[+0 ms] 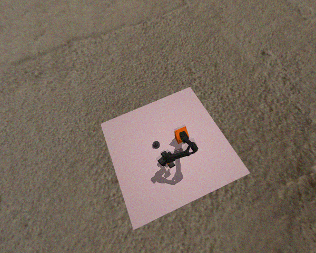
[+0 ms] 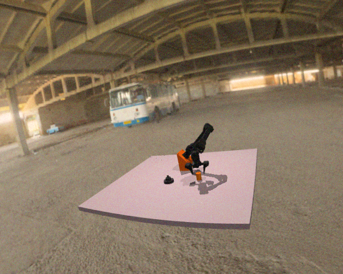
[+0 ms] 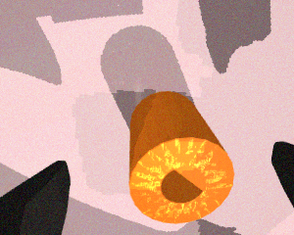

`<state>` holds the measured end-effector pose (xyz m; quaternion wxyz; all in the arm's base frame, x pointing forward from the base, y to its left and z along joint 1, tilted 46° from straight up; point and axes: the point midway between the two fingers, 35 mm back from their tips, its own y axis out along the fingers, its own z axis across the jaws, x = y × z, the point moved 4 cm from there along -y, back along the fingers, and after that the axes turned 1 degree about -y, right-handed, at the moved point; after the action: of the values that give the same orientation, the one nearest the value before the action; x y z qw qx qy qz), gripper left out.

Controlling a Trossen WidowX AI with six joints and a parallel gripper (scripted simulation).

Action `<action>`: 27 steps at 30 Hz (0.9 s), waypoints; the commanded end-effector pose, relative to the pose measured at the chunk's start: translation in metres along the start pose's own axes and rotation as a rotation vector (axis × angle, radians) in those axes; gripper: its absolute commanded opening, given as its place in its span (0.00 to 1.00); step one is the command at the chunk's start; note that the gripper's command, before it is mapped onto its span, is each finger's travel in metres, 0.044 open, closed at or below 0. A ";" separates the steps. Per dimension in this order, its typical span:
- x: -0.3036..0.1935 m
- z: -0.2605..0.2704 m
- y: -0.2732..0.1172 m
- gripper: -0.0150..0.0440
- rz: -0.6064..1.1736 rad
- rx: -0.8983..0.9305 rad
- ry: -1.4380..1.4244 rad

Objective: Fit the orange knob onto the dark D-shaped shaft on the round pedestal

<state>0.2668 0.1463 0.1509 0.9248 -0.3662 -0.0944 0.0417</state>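
The orange knob [image 2: 198, 177] [image 3: 167, 117] stands upright on the pink top. Its D-shaped hole [image 3: 178, 190] faces up, with the flat side toward the upper right in the wrist view. In the top view the arm hides nearly all of it. My gripper [image 1: 168, 159] [image 2: 198, 172] [image 3: 175, 163] is wide open and empty, above the knob, with one finger out to each side. The dark round pedestal [image 1: 154, 147] [image 2: 168, 181] stands apart from the knob, to its left in the exterior view. Its short shaft [image 2: 167, 176] points up; its flat side cannot be made out.
The pink square top [image 1: 141, 122] [image 2: 130, 203] carries everything. The arm's orange base block [image 1: 177, 136] [image 2: 182, 162] stands behind the knob and pedestal in the exterior view. The arm's shadow falls around the knob.
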 end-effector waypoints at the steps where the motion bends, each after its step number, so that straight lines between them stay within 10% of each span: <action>1: -0.001 -0.002 0.008 1.00 0.006 -0.005 0.009; 23: -0.004 -0.001 0.040 1.00 0.004 0.001 0.010; 27: -0.004 -0.001 0.040 0.82 0.004 0.001 0.010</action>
<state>0.2636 0.1743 0.1249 0.9261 -0.3633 -0.0922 0.0427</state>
